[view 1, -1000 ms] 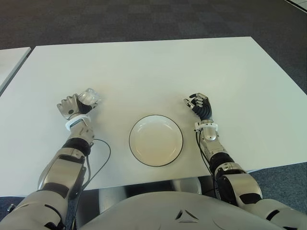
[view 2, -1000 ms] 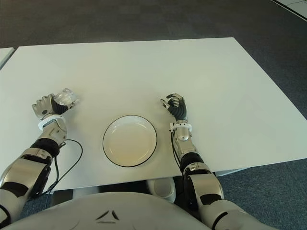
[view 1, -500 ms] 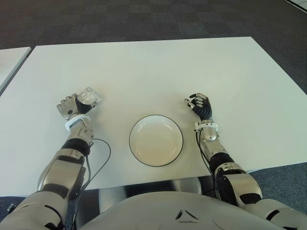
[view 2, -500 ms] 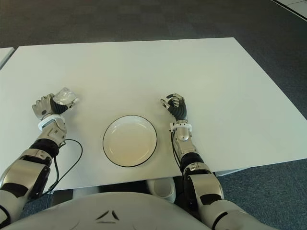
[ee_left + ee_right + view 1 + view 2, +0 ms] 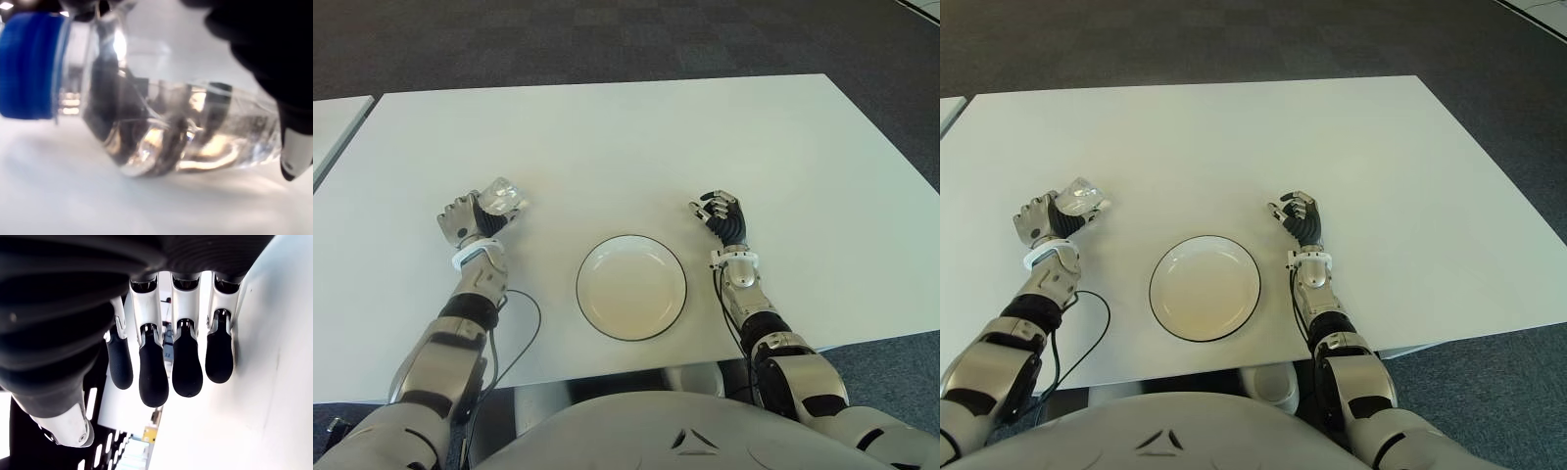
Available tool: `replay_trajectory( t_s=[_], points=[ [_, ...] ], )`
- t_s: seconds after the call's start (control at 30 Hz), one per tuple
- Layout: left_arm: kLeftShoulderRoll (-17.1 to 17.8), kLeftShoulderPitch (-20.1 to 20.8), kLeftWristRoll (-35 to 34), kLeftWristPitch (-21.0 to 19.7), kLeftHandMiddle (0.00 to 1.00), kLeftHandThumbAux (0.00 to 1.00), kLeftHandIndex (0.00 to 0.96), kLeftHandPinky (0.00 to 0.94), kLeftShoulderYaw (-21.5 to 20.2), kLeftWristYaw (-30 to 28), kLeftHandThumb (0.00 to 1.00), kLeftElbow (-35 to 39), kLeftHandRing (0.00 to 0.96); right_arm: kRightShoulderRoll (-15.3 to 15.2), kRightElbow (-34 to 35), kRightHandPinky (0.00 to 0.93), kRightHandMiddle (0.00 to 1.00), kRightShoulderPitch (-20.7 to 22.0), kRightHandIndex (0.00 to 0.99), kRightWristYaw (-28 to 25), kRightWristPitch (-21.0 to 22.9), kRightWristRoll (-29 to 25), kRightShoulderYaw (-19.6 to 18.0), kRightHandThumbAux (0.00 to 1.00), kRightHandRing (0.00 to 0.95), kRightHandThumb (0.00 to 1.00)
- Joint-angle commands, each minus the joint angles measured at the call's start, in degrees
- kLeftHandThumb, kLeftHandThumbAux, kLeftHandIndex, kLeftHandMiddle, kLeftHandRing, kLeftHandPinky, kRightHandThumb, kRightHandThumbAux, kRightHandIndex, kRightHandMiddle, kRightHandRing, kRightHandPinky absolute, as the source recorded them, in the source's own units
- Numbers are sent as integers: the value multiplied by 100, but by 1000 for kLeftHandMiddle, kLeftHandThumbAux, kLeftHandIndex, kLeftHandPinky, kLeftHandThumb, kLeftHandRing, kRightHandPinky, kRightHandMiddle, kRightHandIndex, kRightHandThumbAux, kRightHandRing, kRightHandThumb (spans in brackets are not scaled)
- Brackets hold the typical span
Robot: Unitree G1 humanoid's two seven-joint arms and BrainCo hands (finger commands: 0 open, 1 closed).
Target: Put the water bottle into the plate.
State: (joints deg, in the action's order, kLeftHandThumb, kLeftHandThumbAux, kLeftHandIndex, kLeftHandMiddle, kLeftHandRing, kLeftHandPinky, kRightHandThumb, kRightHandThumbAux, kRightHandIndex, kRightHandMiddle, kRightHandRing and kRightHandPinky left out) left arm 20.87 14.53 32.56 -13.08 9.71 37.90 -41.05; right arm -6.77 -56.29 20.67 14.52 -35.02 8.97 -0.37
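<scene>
The water bottle (image 5: 186,142) is clear, glossy plastic that throws bright glints, with a ribbed, matt blue plastic cap (image 5: 30,66). The plate (image 5: 631,287) looks like smooth, faintly glossy cream ceramic with a thin dark rim, and it lies on a smooth, matt white table (image 5: 626,137). The left hand (image 5: 468,219) shows grey metallic-looking segments, while the right hand (image 5: 1300,217) has silvery, shiny finger links tipped with matt black, rubber-like fingertips (image 5: 154,377); beyond the table lies rough, dark grey carpet (image 5: 607,39).
</scene>
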Motion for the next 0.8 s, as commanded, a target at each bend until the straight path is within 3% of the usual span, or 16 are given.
replay_trajectory(
  t_s=[0.03,0.3,0.6,0.8],
  points=[
    [-131,-780,5,103,526,668,400,785,20,-45,852,1086,814,33,-121,618,687,-24,435,12,120,-7,-20,728,681,709],
    [-16,-1195,66,599,529,669,397,812,-119,-30,852,2140,832,45,-155,590,690,-6,436,54,135,16,-24,728,679,710],
    [-62,-1780,296,1124,531,670,394,828,-93,-149,851,3980,855,42,-195,606,691,14,436,39,114,2,-40,728,681,710],
    [-178,-1817,565,1490,531,670,393,830,84,-115,850,4347,862,47,-211,640,693,19,436,17,79,-8,-44,728,685,709]
  ],
)
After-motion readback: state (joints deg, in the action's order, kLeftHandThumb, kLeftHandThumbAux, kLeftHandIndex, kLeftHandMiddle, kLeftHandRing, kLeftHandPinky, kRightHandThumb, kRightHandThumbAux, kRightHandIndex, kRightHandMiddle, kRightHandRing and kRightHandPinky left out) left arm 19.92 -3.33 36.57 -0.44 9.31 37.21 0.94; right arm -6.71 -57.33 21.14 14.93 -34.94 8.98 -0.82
